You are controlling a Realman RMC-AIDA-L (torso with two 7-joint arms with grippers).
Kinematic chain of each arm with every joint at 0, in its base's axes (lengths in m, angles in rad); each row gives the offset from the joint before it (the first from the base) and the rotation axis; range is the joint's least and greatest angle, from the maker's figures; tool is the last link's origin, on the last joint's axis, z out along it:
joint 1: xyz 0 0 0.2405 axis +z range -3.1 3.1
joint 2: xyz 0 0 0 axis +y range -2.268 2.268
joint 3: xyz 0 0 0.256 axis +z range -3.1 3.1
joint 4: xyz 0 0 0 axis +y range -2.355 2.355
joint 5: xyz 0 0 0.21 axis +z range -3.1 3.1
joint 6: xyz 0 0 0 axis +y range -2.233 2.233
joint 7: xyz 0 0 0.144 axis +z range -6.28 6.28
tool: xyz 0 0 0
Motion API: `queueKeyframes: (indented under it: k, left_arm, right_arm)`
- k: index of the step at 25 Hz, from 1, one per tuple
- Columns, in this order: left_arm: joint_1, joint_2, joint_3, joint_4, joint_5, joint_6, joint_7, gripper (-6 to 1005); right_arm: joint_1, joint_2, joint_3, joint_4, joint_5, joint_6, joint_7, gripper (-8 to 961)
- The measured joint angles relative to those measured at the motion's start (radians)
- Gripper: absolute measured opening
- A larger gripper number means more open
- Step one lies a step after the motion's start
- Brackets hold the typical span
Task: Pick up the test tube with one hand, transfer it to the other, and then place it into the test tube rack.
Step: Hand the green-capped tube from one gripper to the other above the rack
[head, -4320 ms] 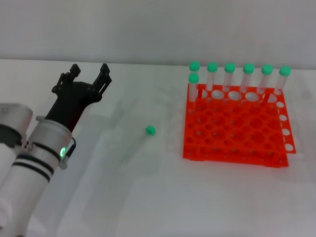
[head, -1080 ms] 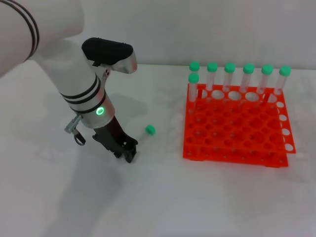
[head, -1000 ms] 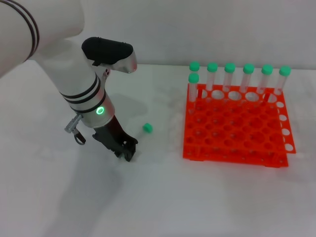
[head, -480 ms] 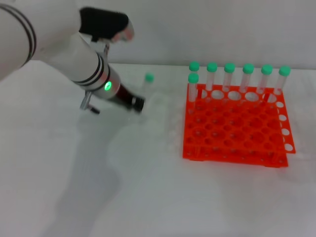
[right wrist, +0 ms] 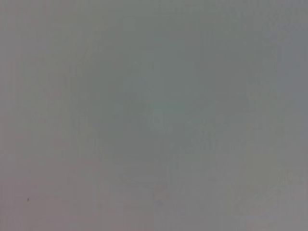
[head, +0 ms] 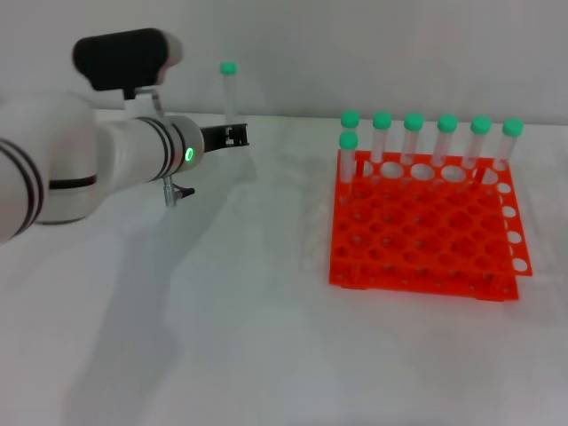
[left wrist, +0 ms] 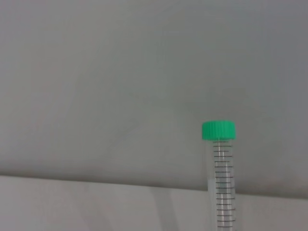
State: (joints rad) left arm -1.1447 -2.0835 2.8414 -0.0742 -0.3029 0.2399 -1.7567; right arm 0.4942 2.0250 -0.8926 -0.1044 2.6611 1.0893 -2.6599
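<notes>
My left gripper, on the white arm with the green light, is shut on the test tube and holds it upright well above the table, left of the test tube rack. The tube's green cap points up. In the left wrist view the tube stands upright against the grey wall, cap on top. The orange rack sits on the table at the right. My right gripper with the blue light is out of view; its wrist view shows only plain grey.
Several green-capped tubes stand in the rack's back row, one more at its back left corner. The white table runs up to a grey wall behind.
My left gripper closed on the tube lying on the table, then lifted it up and back. The tube turned from lying flat to standing upright in the air.
</notes>
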Motion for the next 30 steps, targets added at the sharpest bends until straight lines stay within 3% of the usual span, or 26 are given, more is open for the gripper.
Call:
queueKeyframes:
  k: [3, 6, 8, 11, 13, 17, 23, 24, 27, 30]
  left_arm:
    - [0.056, 0.0, -0.002, -0.007, -0.282, 0.125, 0.22, 214]
    - [0.15, 0.005, -0.002, -0.006, -0.562, 0.366, 0.492, 217]
    - [0.214, 0.005, -0.001, 0.001, -0.684, 0.528, 0.636, 219]
    - [0.287, 0.001, 0.0, 0.011, -0.751, 0.729, 0.776, 222]
    - [0.343, 0.001, 0.002, 0.048, -0.759, 0.901, 0.914, 223]
    - [0.404, 0.002, 0.002, 0.11, -0.698, 1.11, 1.077, 227]
    - [0.374, 0.0, 0.002, 0.177, -0.482, 1.168, 1.097, 233]
    - [0.362, -0.001, 0.002, 0.189, -0.458, 1.159, 1.096, 234]
    - [0.318, -0.003, 0.001, 0.248, -0.37, 1.092, 1.094, 237]
    - [0.284, -0.006, 0.0, 0.3, -0.324, 1.001, 1.1, 240]
  right_arm:
    - [0.008, -0.002, 0.0, -0.001, 0.0, -0.013, 0.01, 834]
    - [0.011, -0.003, 0.0, -0.002, 0.0, -0.015, 0.01, 833]
    - [0.012, -0.003, -0.002, -0.004, 0.0, -0.015, 0.01, 833]
    - [0.011, -0.003, -0.007, -0.005, -0.001, -0.013, 0.01, 832]
    - [0.009, -0.003, -0.008, -0.006, -0.002, -0.011, 0.011, 831]
    - [0.005, -0.004, -0.009, -0.009, -0.005, -0.01, 0.025, 830]
    - [-0.012, -0.024, -0.061, -0.042, -0.029, -0.008, 0.172, 828]
    - [-0.058, -0.051, -0.125, -0.131, -0.082, 0.009, 0.295, 828]
    - [-0.105, -0.088, -0.162, -0.23, -0.169, 0.059, 0.422, 827]
    - [-0.135, -0.161, -0.161, -0.297, -0.32, 0.228, 0.592, 826]
